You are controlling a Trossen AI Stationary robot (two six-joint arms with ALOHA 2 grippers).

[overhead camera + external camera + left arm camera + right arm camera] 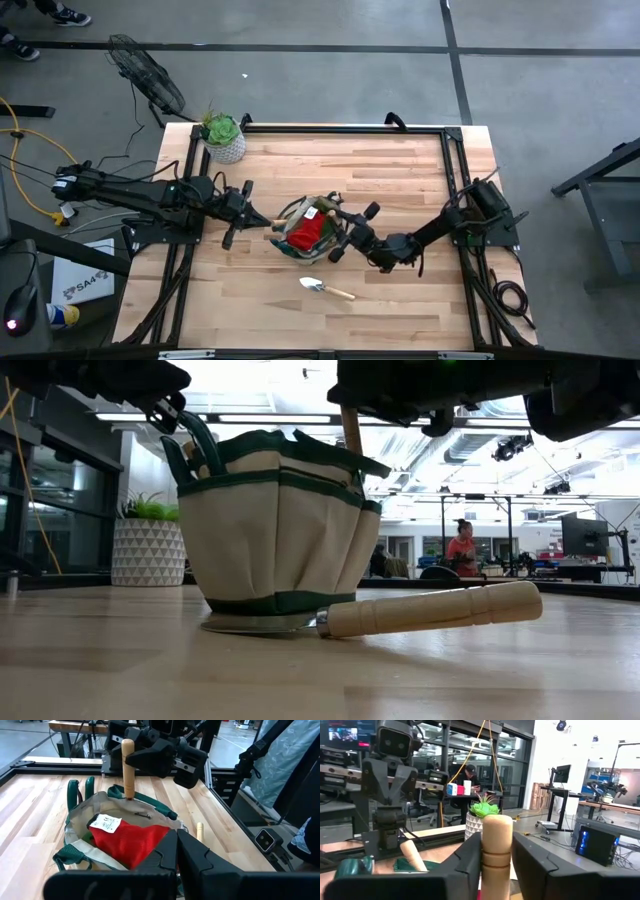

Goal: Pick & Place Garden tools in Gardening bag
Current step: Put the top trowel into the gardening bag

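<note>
Jaws of the right gripper [496, 857] flank a trowel handle [496, 851] standing in the gardening bag [310, 231], grip uncertain; left gripper [177, 851] shut, empty. One trowel [326, 288] remains on the table [400, 170].

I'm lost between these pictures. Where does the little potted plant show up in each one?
High view: potted plant at the table's upper-left corner.
Low view: at the left, behind the bag.
Left wrist view: not in it.
Right wrist view: at the middle, just behind the wooden handle.
Shared landmark: the gardening bag, at mid-table from above and filling the low view.
</note>
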